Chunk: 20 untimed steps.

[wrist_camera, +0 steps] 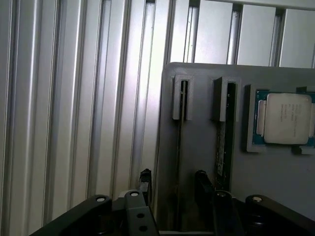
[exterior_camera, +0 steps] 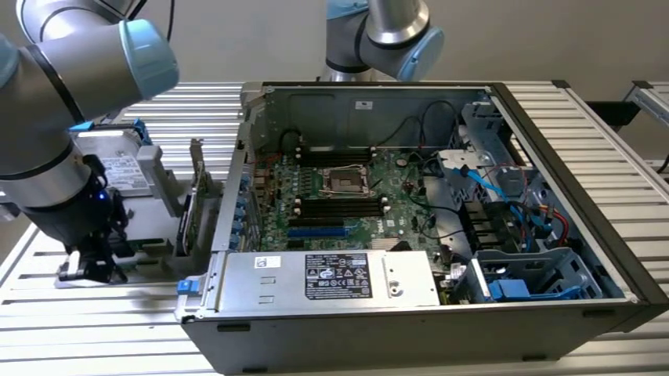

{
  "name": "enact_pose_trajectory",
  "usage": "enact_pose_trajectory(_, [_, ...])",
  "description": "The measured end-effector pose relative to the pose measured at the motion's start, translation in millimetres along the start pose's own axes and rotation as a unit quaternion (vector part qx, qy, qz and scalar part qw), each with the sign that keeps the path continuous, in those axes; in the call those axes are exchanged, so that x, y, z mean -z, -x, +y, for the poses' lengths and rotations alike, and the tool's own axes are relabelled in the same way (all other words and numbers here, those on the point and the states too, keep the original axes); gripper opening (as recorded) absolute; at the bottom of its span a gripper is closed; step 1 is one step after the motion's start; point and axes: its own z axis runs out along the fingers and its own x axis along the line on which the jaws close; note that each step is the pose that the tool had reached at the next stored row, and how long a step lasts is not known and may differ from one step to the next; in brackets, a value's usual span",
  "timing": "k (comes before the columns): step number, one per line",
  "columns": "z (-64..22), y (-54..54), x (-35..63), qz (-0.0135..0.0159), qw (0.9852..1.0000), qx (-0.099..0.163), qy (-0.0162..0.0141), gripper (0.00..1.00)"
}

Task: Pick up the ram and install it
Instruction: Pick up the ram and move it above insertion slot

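Observation:
The ram (wrist_camera: 224, 147) is a thin green stick standing on edge in one slot of a grey holder (wrist_camera: 206, 147). A second thin strip (wrist_camera: 182, 128) sits in the neighbouring slot. My gripper (wrist_camera: 173, 179) is open just above the holder. Its two black fingertips (wrist_camera: 145, 178) straddle the ram's slot, and the second strip lies just outside them. In the exterior view the gripper (exterior_camera: 89, 265) hangs low at the left, beside the open computer case (exterior_camera: 345, 325). Black memory slots (exterior_camera: 337, 207) lie on the motherboard inside.
A processor chip (wrist_camera: 288, 118) rests in a recess of the holder beside the second strip. An upright expansion card (exterior_camera: 194, 200) stands between the holder and the case wall. A second robot arm (exterior_camera: 377, 35) stands behind the case. The ribbed metal table (exterior_camera: 125, 313) surrounds everything.

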Motion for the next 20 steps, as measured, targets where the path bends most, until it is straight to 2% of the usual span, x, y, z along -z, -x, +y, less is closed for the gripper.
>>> enact_pose_trajectory(3, [-0.3, 2.2, -0.3, -0.0002, 1.0, -0.002, 0.0028, 0.48])
enact_pose_trajectory(7, [-0.3, 2.7, -0.4, -0.0003, 1.0, -0.003, 0.0046, 0.48])
enact_pose_trajectory(18, [-0.4, 2.7, -0.9, -0.0004, 1.0, -0.003, 0.0047, 0.48])
enact_pose_trajectory(20, [-0.4, 2.7, -0.9, -0.0004, 1.0, -0.003, 0.0047, 0.4])
